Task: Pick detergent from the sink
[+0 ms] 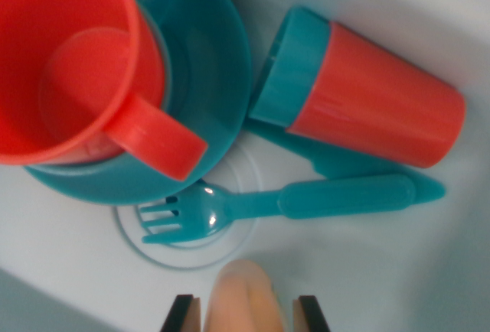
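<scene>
Closest to the camera, the gripper [244,313] showed as two dark fingertips [181,313] at the bottom edge, and between them sat a pale peach, rounded thing that looked like the top of the detergent [243,297] bottle. The fingers stood on either side of it, but whether they were actually squeezing it or just bracketing it couldn't be told from this shot, since the contact points were cut off by the frame.

Just past that, on the white sink [367,271] floor, the drain ring [191,225] sat with a teal fork [291,203] lying across it, tines over the drain and handle running off to the right. A second teal utensil [306,148] poked out from under the tumbler just behind the fork.

Farther back on the left, a red mug [76,64] sat on a teal plate [214,64], its handle pointing toward the drain. On the far right an orange-red tumbler [383,106] with a teal rim lay on its side.

Progress-wise, it seemed the reach was basically done and the bottle was lined up between the fingers. What was left, by the look of it, was confirming a firm grip and lifting it clear of the sink without clipping the fork.
</scene>
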